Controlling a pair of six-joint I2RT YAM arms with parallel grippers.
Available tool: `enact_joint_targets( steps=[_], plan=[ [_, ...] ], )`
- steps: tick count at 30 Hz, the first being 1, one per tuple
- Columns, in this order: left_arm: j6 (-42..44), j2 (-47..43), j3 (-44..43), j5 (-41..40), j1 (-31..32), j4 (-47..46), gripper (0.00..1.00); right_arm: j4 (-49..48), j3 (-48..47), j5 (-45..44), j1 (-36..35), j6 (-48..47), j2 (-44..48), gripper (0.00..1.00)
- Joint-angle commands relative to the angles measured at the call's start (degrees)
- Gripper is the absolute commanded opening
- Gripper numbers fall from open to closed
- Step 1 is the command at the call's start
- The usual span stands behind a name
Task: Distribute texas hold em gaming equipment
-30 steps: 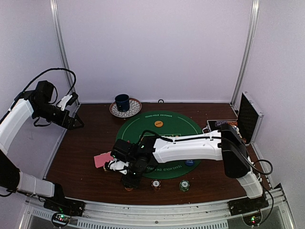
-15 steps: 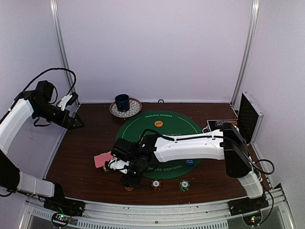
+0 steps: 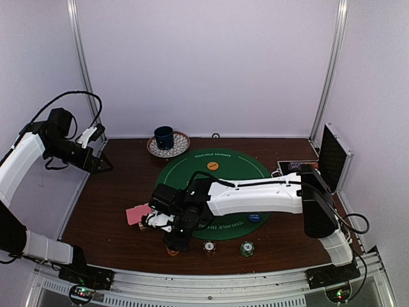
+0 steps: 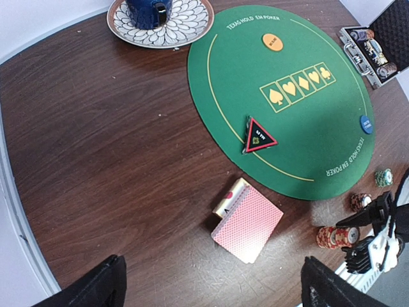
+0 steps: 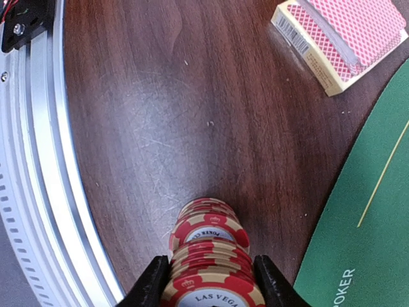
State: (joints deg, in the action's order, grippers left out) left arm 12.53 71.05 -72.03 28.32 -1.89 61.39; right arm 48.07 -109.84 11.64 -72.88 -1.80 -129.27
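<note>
**Red chips pinched down by the near rail**
The red chips [image 5: 209, 252] are clamped between the right gripper [image 5: 209, 284] fingers, low over the table [image 5: 160, 96], between the green mat [image 5: 377, 192] and the metal rail [image 5: 38, 160]. The arm has crept a touch up and to the right since a second ago. The cards [image 5: 348, 32] lie apart to the left, with bare wood between. Two more chip stacks [image 3: 209, 247] stand to the right. The left gripper [image 3: 103, 166] hangs spread wide, high at the left edge.

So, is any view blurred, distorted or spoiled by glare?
Right wrist: a pale sheen on the wooden table; the red chips are cropped by the bottom edge. Left wrist: the table edge bows from lens distortion, yet the cards are sharp. Top external: even light.
</note>
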Motion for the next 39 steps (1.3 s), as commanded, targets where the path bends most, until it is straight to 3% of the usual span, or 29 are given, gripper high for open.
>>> enact_joint_targets(
  steps=[1, 9, 16, 26, 32, 39],
  plan=[
    [0.67, -1.00, -1.71, 0.97, -0.31, -0.09, 0.98, 1.97, -4.03, -2.04, 0.22, -0.72, 5.81, 0.06],
    [0.93, -1.08, -1.62, 0.96, -0.28, 0.05, 0.97, 5.75, -8.65, -5.25, 3.87, 0.31, 7.22, 0.03],
    [1.32, -1.34, -1.45, 0.64, -0.31, 0.17, 0.98, 6.70, -10.84, -8.66, 16.53, 4.66, 5.26, 0.00],
    [1.69, -1.41, -1.53, 0.91, -0.30, 0.31, 0.98, 8.46, -22.43, -14.28, 32.64, 4.88, -8.69, 0.00],
    [1.66, -1.03, -1.45, 1.68, -0.31, 0.23, 0.98, 9.33, -30.04, -14.46, 36.82, 5.06, -16.72, 0.00],
    [1.88, -0.67, -1.53, 2.01, -0.31, 0.23, 0.98, 7.76, -31.30, -13.07, 38.93, 5.80, -19.93, 0.06]
  ],
)
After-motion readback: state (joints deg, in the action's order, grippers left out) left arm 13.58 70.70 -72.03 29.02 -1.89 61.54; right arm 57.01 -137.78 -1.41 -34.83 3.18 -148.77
